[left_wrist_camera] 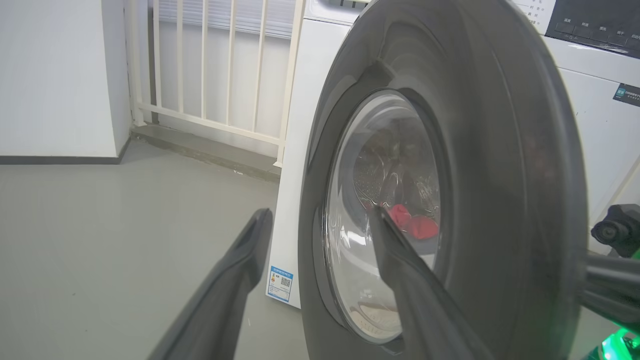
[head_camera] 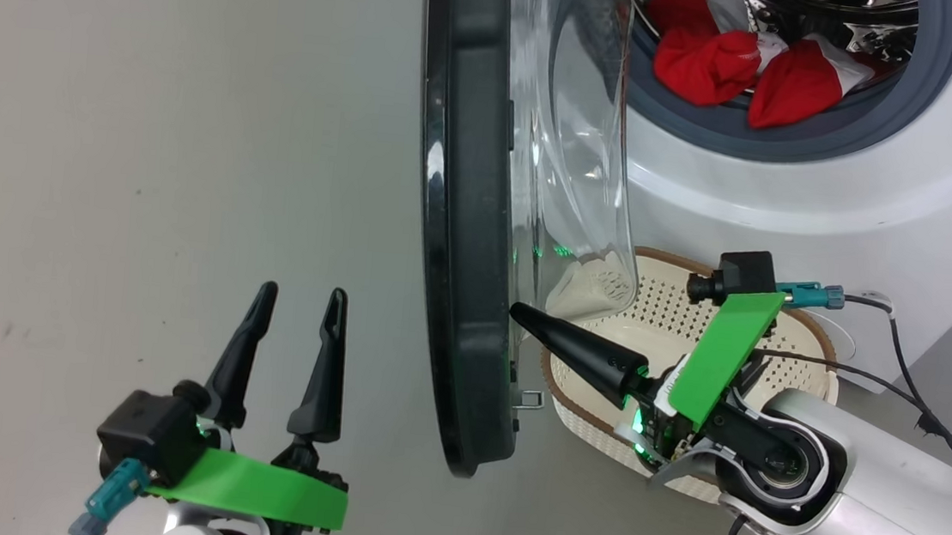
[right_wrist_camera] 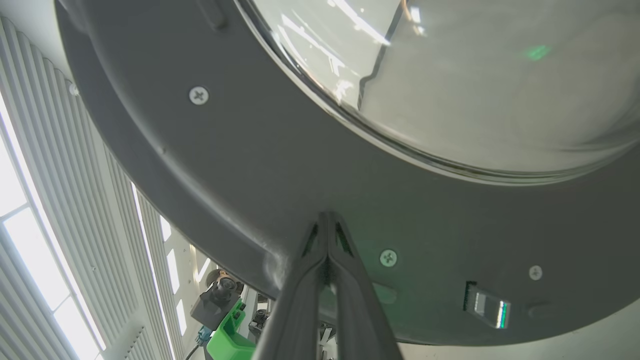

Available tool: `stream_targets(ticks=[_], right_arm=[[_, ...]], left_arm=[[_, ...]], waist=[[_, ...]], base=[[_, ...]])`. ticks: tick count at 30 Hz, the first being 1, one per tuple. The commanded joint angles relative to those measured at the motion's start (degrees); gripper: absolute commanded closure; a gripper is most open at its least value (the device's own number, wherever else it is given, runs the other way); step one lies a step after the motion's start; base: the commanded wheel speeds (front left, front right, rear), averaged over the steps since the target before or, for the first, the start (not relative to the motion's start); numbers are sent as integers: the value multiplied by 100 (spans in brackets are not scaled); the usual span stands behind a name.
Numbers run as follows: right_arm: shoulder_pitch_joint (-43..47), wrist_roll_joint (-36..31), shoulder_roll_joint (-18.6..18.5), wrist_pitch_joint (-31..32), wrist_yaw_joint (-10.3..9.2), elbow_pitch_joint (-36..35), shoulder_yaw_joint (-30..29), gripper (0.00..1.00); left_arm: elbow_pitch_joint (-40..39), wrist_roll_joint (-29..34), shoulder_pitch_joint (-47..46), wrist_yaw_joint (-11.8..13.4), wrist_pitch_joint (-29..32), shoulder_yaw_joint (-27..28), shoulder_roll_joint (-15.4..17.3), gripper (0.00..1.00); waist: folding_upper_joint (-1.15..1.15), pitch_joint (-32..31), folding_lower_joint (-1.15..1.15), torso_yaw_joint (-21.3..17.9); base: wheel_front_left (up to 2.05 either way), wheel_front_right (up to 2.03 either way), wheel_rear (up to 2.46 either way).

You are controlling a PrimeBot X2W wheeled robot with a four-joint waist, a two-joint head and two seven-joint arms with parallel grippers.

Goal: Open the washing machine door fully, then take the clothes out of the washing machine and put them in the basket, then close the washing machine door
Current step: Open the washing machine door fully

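Washing machine door: I see it swung out, edge-on.
Clothes: red, bunched inside the washing machine.
Basket: cream, on the floor below.

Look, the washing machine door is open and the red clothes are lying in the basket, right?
Not quite. The washing machine door is open, but the red clothes are lying inside the washing machine, not in the basket. The head view shows it.
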Motion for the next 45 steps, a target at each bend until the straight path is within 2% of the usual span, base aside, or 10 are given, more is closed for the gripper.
stream_targets(ticks=[1,12,20,22,23,24,25,30,36,45], right_arm=[[-82,93,26,-87,30,-207,67,100],[-264,273,-73,-287,30,-311,341,100],[-330,-26,-188,-666,30,-309,505,100],[-348,-178,-223,-834,30,-301,532,62],[-359,-281,-248,-932,30,-288,558,53],[-375,-406,-280,-1034,30,-261,600,32],[-423,-740,-347,-1262,30,-178,729,0],[-564,-1982,-437,-1712,30,394,1086,0],[-484,-3054,-253,-1867,30,1150,1089,0],[131,-5857,132,-1874,30,1902,-439,0]], left_arm=[[-145,-40,-42,37,-45,169,98,0],[-145,-57,-49,65,-45,159,98,0],[-120,-54,-21,54,-45,165,98,0],[-123,-46,-12,51,-45,181,98,0],[-124,-42,-8,50,-45,189,98,0],[-126,-40,-5,48,-45,196,98,0],[-130,-40,2,46,-45,208,98,0],[-100,55,16,41,-45,225,98,0],[-89,78,37,44,-45,261,98,0],[-131,209,118,11,-45,332,98,0]], waist=[[0,15,0,8],[0,37,0,14],[0,-31,0,-21],[0,-50,0,-45],[0,-56,0,-58],[0,-62,0,-70],[0,-68,0,-98],[0,-103,0,-190],[0,-168,0,-286],[0,-281,0,-403]], base=[[0,0,0],[0,0,0],[0,0,0],[0,0,0],[0,0,0],[0,0,0],[0,0,0],[0,0,0],[0,0,0],[0,0,0]])
